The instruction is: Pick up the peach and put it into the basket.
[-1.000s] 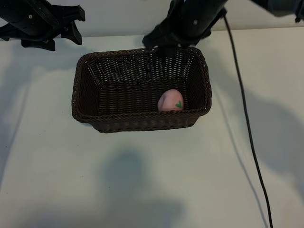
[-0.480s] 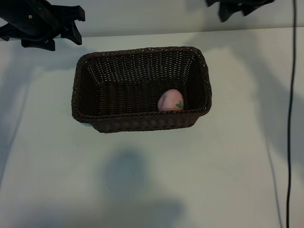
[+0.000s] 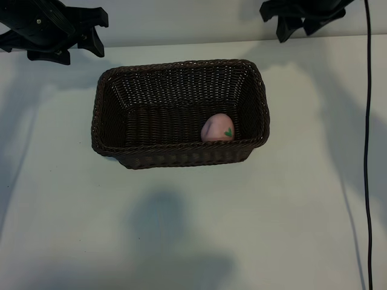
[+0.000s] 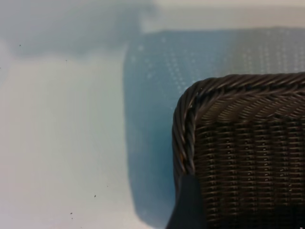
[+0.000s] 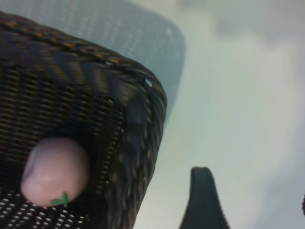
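In the exterior view the peach (image 3: 217,128) lies inside the basket (image 3: 179,157), by its near wall toward the right end. The left gripper (image 3: 91,36) hangs wide and empty at top left; the right gripper (image 3: 296,27), also wide and empty, at top right. The left wrist view shows a basket corner (image 4: 190,102); the right wrist view shows the peach (image 5: 55,171) in the basket (image 5: 138,109).
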Robot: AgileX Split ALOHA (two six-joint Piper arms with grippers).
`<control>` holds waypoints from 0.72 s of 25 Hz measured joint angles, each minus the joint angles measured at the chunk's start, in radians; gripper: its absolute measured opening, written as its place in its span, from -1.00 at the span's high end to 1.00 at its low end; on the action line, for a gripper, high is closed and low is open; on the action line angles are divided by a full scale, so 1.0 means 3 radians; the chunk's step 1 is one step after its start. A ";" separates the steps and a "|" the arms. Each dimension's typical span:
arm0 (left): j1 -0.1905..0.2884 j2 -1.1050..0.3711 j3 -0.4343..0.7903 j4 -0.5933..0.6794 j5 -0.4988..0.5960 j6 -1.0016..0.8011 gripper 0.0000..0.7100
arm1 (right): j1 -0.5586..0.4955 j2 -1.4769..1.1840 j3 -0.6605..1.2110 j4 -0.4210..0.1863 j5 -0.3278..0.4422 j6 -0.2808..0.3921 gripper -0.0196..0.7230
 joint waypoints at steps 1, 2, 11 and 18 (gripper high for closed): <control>0.0000 0.0000 0.0000 0.0000 0.0000 0.0000 -0.67 | 0.0000 0.0017 0.0000 0.0000 0.0000 0.0000 -0.38; 0.0000 0.0000 0.0000 0.0000 0.0000 0.0000 -0.67 | 0.0000 0.0024 0.0000 0.0000 0.0000 0.0000 -0.38; 0.0000 0.0000 0.0000 0.0000 0.0000 -0.0003 -0.67 | 0.0004 0.0028 0.0000 -0.0006 0.0003 -0.0007 -0.38; 0.0000 0.0000 0.0000 0.0000 0.0000 -0.0008 -0.67 | 0.0004 0.0028 0.0000 -0.0013 0.0003 -0.0009 -0.38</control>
